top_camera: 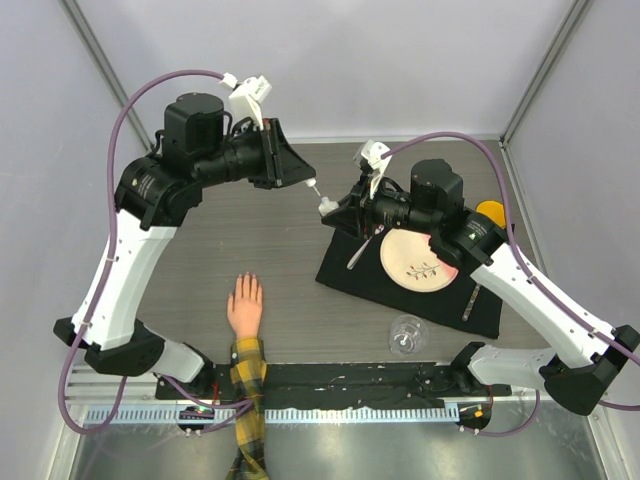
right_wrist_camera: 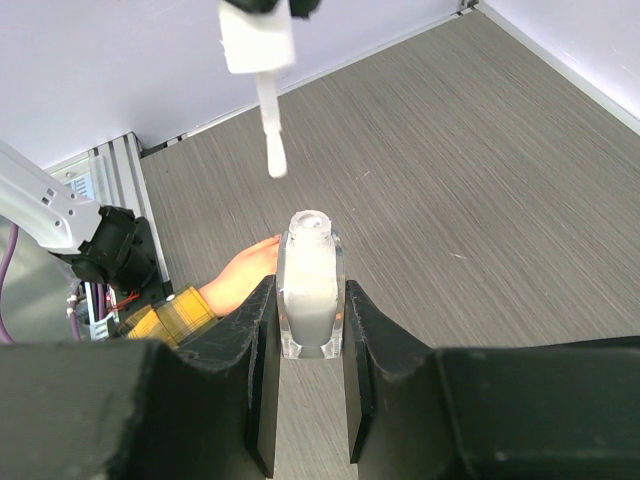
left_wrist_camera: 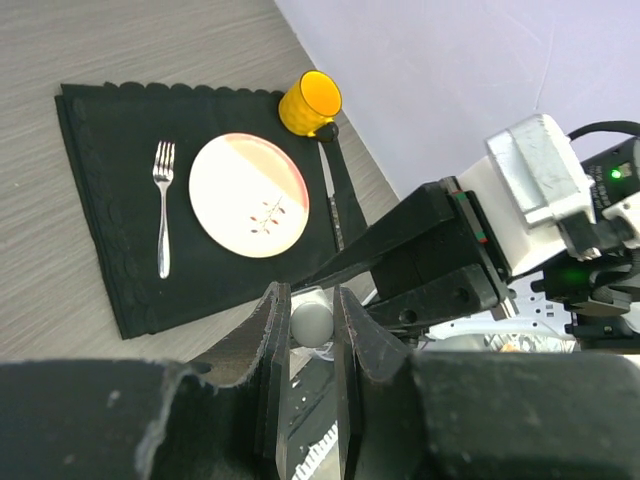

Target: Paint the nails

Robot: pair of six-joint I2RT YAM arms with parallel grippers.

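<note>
The peach fake hand (top_camera: 245, 305) lies palm down on the table, with its plaid sleeve (top_camera: 250, 385) toward the near edge. Its nails look pinkish. My right gripper (top_camera: 337, 212) is shut on an open bottle of white polish (right_wrist_camera: 310, 260), held upright above the table. My left gripper (top_camera: 298, 176) is shut on the white brush cap (left_wrist_camera: 312, 322). The brush (right_wrist_camera: 272, 150) hangs just above and left of the bottle's mouth, not touching it. In the right wrist view the hand (right_wrist_camera: 243, 272) shows behind the bottle, with its fingertips hidden.
A black placemat (top_camera: 345, 275) on the right holds a plate (top_camera: 412, 258), a fork (top_camera: 360, 250) and a knife (top_camera: 470, 300). A yellow cup (top_camera: 490, 212) stands at the mat's far right corner. A clear glass (top_camera: 407, 335) stands at its near edge.
</note>
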